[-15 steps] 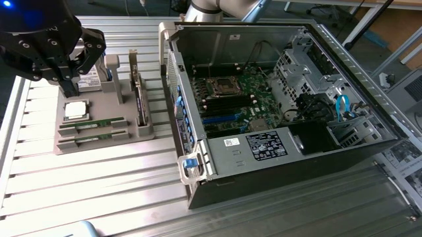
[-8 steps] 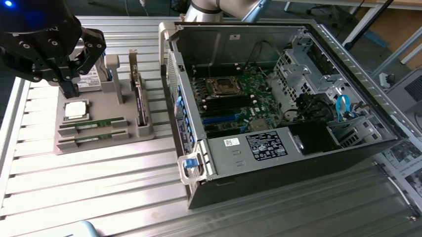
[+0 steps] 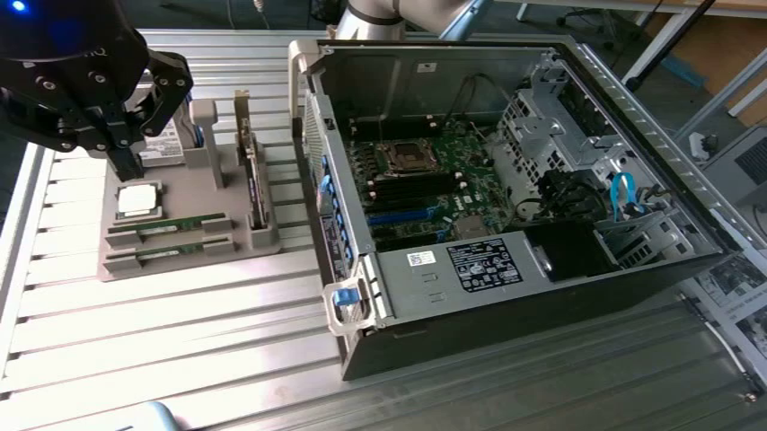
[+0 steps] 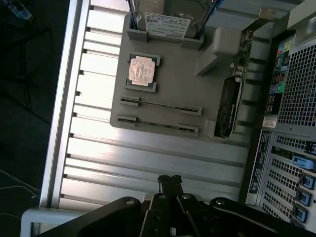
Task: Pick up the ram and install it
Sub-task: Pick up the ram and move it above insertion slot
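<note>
**Item 1. Gripper** (image 3: 126,166): black, two-fingered, raised above the table and touching nothing. In the wrist view the fingers (image 4: 170,180) are pressed together with nothing between them.

**Item 2. Slatted aluminium table** (image 3: 180,341): ribbed surface. A broad bare stretch runs from the holder's near edge to the table edge.

**Item 3. Grey parts holder** (image 4: 173,84): lies flat on the slats, just beside the computer case.

**Item 4. First ram stick** (image 3: 168,224): thin green board on edge in its slot, next to the processor, with grey end blocks at both ends. Wrist view: (image 4: 160,106).

**Item 5. Second ram stick** (image 3: 168,252): parallel to the first, in the slot along the holder's outer edge, with open slats beyond it. Wrist view: (image 4: 158,125). The two sticks look alike, and both are seated and well apart from the gripper.

**Item 6. Processor** (image 4: 142,70): square, silver-topped, flat in its recess.

**Item 7. Hard drive** (image 4: 168,22): white label, upright at the holder's end, beyond the processor.

**Item 8. Graphics card** (image 4: 228,111): on edge along the holder's side nearest the case.

**Item 9. Computer case** (image 3: 540,296): on its side with the panel off, at the exterior view's right. The motherboard (image 3: 419,189) is exposed, walled on all sides by the case rim.
</note>
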### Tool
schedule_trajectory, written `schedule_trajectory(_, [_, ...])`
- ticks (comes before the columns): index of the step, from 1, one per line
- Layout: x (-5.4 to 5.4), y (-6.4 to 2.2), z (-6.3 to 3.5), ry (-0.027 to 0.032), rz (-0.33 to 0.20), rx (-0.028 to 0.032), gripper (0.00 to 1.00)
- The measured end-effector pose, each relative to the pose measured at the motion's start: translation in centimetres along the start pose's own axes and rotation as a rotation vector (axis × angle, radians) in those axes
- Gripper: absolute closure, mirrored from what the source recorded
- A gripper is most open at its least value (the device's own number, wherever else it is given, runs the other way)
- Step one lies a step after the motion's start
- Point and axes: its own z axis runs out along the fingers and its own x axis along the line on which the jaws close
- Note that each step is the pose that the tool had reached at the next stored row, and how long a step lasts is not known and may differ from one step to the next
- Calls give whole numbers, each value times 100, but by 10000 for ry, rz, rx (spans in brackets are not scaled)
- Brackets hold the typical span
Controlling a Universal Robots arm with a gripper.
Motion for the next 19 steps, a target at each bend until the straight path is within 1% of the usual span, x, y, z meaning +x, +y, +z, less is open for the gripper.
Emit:
schedule_trajectory(5, [0,0,1,8,-180,65,89])
schedule_trajectory(9, [0,0,1,20,-337,139,89])
schedule_trajectory(12, [0,0,2,25,-450,183,89])
schedule_trajectory(16, [0,0,2,37,-680,262,89])
schedule_trajectory(19, [0,0,3,42,-785,300,89])
